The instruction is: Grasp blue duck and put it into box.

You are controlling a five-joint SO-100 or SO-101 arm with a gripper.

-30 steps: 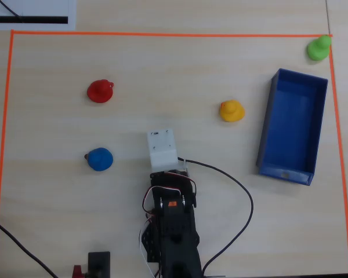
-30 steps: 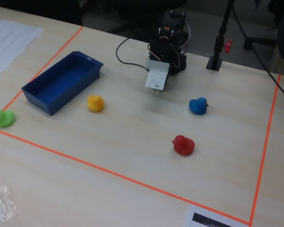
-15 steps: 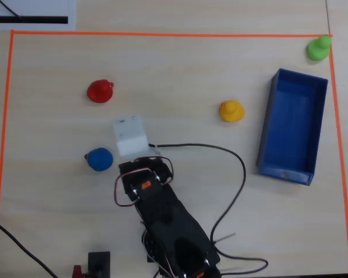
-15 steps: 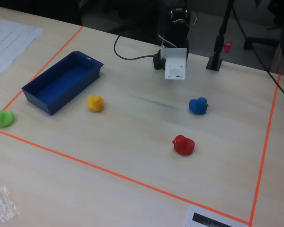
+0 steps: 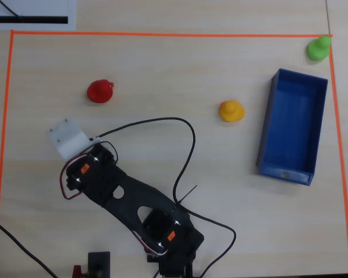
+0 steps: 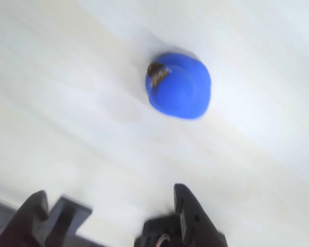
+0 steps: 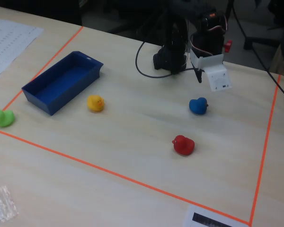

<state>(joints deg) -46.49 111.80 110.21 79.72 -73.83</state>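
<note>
Blue duck (image 7: 198,105): seen standing on the table (image 7: 132,142), just below the arm's white camera housing (image 7: 217,78) in the fixed view. In the wrist view the blue duck (image 6: 178,85) is shown blurred, above and apart from the fingers. It is hidden in the overhead view, presumably under the white housing (image 5: 69,138).

Fingers (image 6: 108,213): seen at the lower edge of the wrist view, spread apart with bare table between the two tips; nothing is held. The duck is not touched.

Arm (image 5: 133,202): stretched from the lower edge of the overhead view up and to the left, with a black cable (image 5: 185,145) looping beside it.

Box (image 7: 61,82): a long blue tray lying well to the left of the blue duck in the fixed view, open side up, with nothing seen inside. In the overhead view the box (image 5: 265,139) is found at the right.

Yellow duck (image 7: 95,103): placed between the box and the blue duck in the fixed view, just beside the box.

Red duck (image 7: 183,145): set near the blue duck, closer to the camera in the fixed view.

Green duck (image 7: 3,117): set beyond the box's near end, at the orange tape line (image 7: 109,172), far from the blue duck.
</note>
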